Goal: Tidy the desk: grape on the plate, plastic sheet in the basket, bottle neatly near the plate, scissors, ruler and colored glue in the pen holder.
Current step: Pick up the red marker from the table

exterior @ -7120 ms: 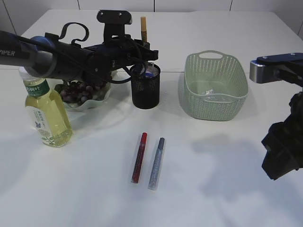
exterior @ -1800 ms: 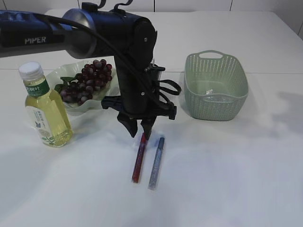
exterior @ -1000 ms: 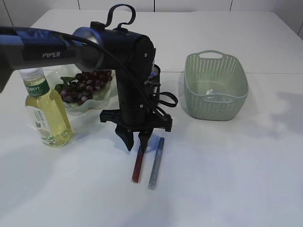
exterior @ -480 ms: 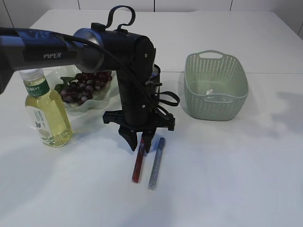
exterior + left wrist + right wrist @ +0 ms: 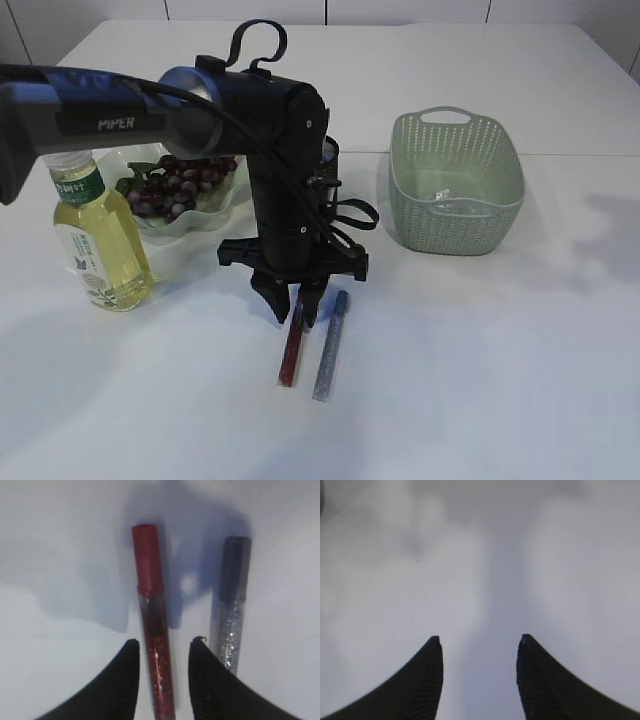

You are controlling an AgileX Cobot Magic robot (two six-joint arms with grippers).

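Dropped lower over the last second, left gripper [image 5: 162,652] now straddling the red glue pen [image 5: 151,620] with jaws parted, not clamped yet, so pickup looks next.

The left arm [image 5: 270,150] has been swung away from the pen holder [image 5: 327,152] and brought down over the two glue sticks. Its gripper [image 5: 296,312] has been lowered until its parted jaws straddle the red glue [image 5: 152,640]. The right arm has been withdrawn from the exterior view.
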